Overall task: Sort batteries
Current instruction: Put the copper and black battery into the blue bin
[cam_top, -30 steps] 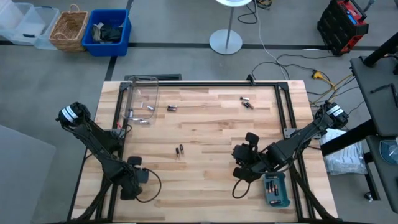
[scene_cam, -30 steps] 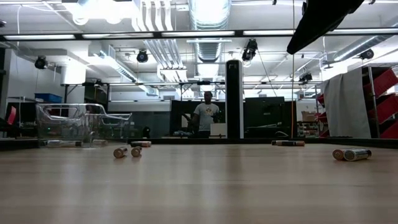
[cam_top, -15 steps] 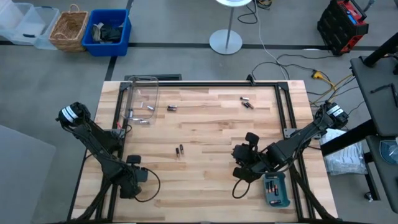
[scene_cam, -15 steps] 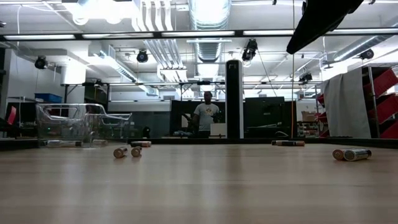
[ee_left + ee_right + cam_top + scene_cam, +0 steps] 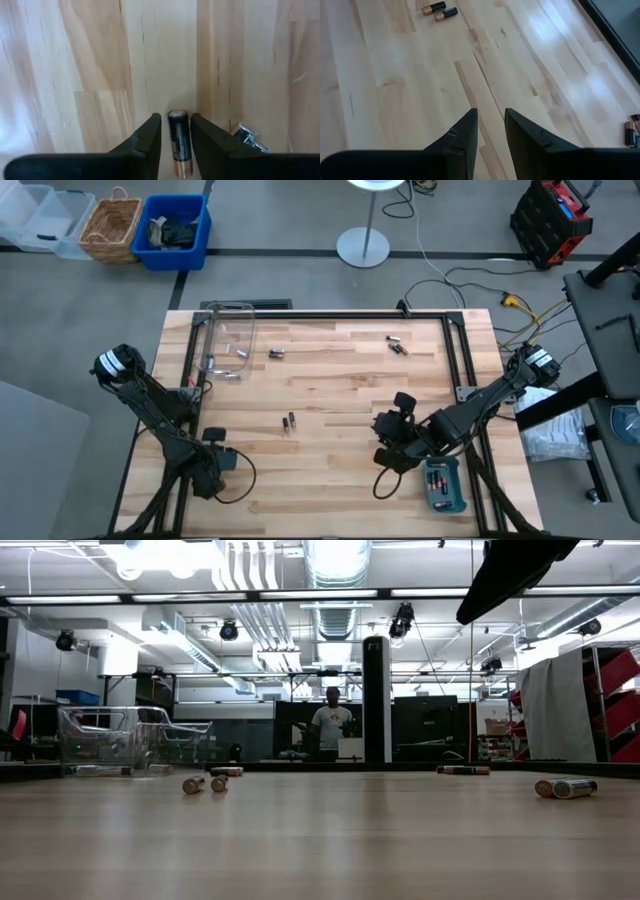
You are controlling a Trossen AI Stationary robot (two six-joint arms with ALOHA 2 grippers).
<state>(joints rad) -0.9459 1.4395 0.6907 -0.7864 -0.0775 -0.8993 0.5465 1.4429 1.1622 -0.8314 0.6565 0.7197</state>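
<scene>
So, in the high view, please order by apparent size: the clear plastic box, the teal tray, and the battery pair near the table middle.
1. Clear plastic box, the largest.
2. Teal tray, clearly smaller, beside the right end effector.
3. Battery pair, far the smallest; the two cells look alike.

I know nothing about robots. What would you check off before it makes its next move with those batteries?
1. The battery at the left gripper is actually gripped: cannot tell.
2. The right gripper is empty and open: ok.
3. The teal tray sits close beside the right gripper: ok.
4. All batteries are sorted: not ok; a pair lies loose in the open.
5. The person is standing far off: ok.
</scene>
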